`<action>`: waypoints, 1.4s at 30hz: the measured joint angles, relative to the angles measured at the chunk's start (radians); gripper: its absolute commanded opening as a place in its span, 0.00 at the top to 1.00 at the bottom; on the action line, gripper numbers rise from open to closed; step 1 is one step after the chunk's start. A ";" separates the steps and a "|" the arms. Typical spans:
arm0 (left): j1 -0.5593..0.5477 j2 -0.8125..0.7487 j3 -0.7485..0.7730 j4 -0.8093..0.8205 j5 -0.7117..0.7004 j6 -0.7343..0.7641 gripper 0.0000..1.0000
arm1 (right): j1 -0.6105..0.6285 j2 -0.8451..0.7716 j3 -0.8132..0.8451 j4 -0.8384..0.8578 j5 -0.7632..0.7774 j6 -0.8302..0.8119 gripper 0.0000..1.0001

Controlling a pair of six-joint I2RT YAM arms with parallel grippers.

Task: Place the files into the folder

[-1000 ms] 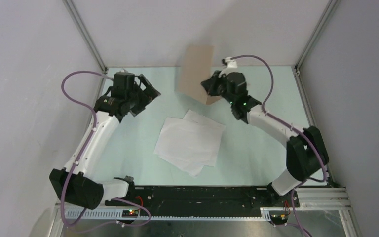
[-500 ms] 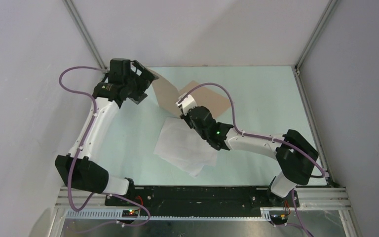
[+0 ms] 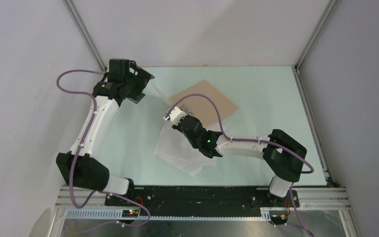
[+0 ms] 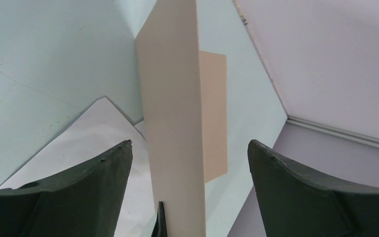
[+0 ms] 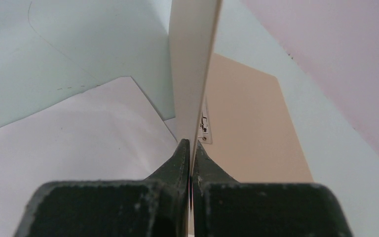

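Observation:
The tan folder [image 3: 212, 101] lies open on the table at the back middle. Its front cover [image 5: 193, 59] stands upright on edge. My right gripper [image 5: 191, 144] is shut on that cover's edge, next to the metal clip [image 5: 204, 123]; in the top view it [image 3: 170, 115] sits at the folder's near-left corner. My left gripper [image 4: 189, 143] is open, its jaws wide on either side of the raised cover [image 4: 172, 98] and apart from it. The white files [image 3: 187, 148] lie in a loose stack in front of the folder, partly under my right arm.
The pale green table [image 3: 266, 123] is boxed in by white walls and metal frame posts [image 3: 86, 39]. Purple cables loop over both arms. The arm bases and a black rail [image 3: 202, 195] run along the near edge.
My right gripper has brought the folder down from the back wall to the table and swung near-left, opening its cover. My left gripper has moved to the raised cover.

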 measured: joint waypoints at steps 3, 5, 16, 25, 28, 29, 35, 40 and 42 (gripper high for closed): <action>0.000 0.046 0.000 0.000 -0.001 0.004 0.20 | 0.011 0.019 0.000 0.020 0.014 -0.026 1.00; 0.000 0.076 0.000 -0.001 0.001 0.017 0.25 | 0.015 0.029 0.000 0.027 0.019 -0.036 1.00; 0.000 0.085 -0.061 0.000 0.005 0.130 0.56 | 0.033 0.024 -0.025 0.006 0.045 -0.018 0.18; 0.011 0.107 -0.128 -0.003 0.026 0.294 0.48 | 0.060 -0.208 -0.178 -0.158 -0.079 0.216 0.07; 0.023 0.111 -0.137 -0.004 0.011 0.343 0.46 | 0.059 -0.295 -0.205 -0.194 -0.145 0.285 0.06; 0.027 0.111 -0.137 -0.004 0.003 0.355 0.49 | 0.054 -0.320 -0.210 -0.204 -0.174 0.310 0.06; 0.064 0.143 -0.103 -0.011 -0.040 0.425 0.69 | -0.071 -0.350 -0.207 -0.291 -0.307 0.448 0.06; 0.069 0.232 -0.021 -0.001 -0.048 0.472 0.80 | -0.253 -0.349 -0.175 -0.460 -0.429 0.647 0.06; 0.069 0.257 -0.001 -0.002 -0.047 0.483 0.87 | -0.322 -0.356 -0.177 -0.521 -0.475 0.738 0.06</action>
